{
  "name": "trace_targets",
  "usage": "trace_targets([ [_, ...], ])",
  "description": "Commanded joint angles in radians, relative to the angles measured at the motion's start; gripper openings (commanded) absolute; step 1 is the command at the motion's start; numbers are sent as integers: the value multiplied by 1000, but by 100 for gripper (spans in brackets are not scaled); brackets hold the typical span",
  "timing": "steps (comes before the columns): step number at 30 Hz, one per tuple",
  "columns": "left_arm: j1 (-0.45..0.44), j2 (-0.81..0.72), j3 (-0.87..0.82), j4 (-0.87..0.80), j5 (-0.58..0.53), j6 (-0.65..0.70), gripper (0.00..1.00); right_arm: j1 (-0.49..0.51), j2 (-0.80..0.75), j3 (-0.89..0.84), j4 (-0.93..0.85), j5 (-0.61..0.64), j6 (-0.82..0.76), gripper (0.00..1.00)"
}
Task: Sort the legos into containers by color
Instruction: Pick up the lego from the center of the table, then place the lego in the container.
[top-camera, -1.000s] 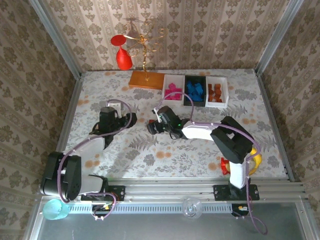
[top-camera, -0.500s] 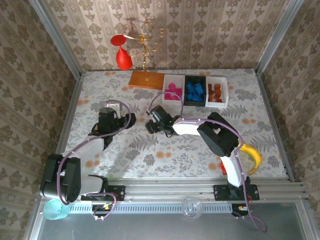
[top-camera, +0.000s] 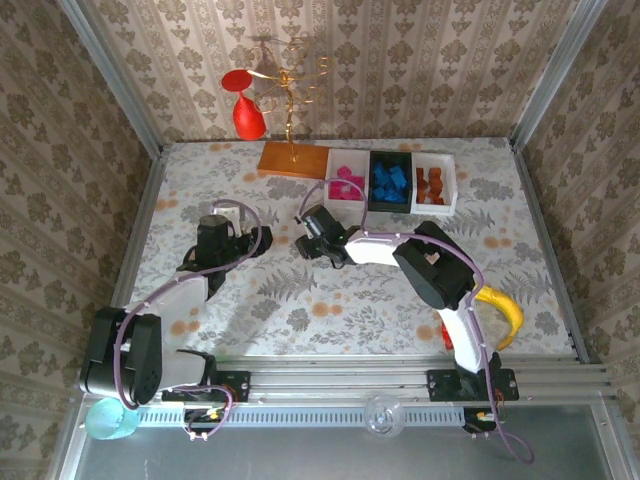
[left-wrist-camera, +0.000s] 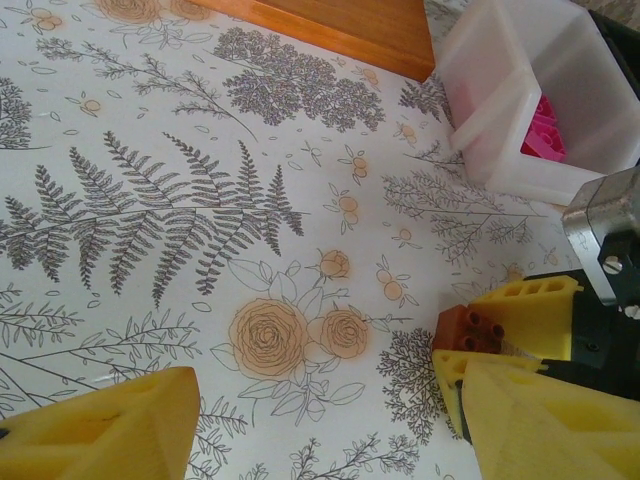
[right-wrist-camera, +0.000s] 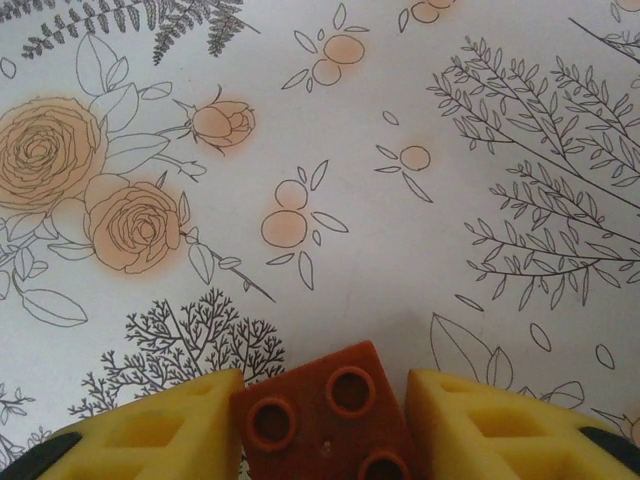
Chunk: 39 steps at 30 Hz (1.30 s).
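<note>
An orange-brown lego brick (right-wrist-camera: 325, 415) sits studs-up between the yellow fingers (right-wrist-camera: 150, 425) of my right gripper (top-camera: 313, 238), which is closing on it just above the flowered table. The left wrist view shows that same brick (left-wrist-camera: 470, 328) at its right edge. My left gripper (left-wrist-camera: 320, 425) is open over bare tablecloth, and in the top view it (top-camera: 215, 240) stands left of the right one. At the back stand three trays: a white one (top-camera: 346, 184) with pink bricks, a black one (top-camera: 390, 183) with blue bricks, and a white one (top-camera: 434, 185) with orange-brown bricks.
The gold stand's flat orange base (top-camera: 293, 160) lies left of the trays, with a red ornament (top-camera: 247, 115) hanging above. A banana (top-camera: 502, 308) and a small red item (top-camera: 447, 330) lie near the right arm's elbow. Patterned walls close in the table.
My right gripper has come down over the orange-brown brick and begun to close, while the arm's elbow swung left. The left arm has not moved.
</note>
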Motion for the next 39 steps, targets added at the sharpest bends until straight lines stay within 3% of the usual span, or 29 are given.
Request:
trace_targets([
  [1, 6, 7, 4, 25, 37, -24, 71, -3, -6, -7, -12, -32, -4, 44],
  [11, -91, 45, 35, 127, 117, -30, 71, -77, -257, -250, 111, -66, 72, 39],
  [23, -322, 262, 232, 250, 141, -39, 72, -354, -585, -528, 163, -134, 171, 37],
  [30, -403, 398, 360, 260, 152, 1, 72, -512, -680, -528, 123, -128, 183, 37],
  [39, -447, 475, 522, 126, 127, 93, 74, -672, -625, -427, 83, -140, 225, 36],
])
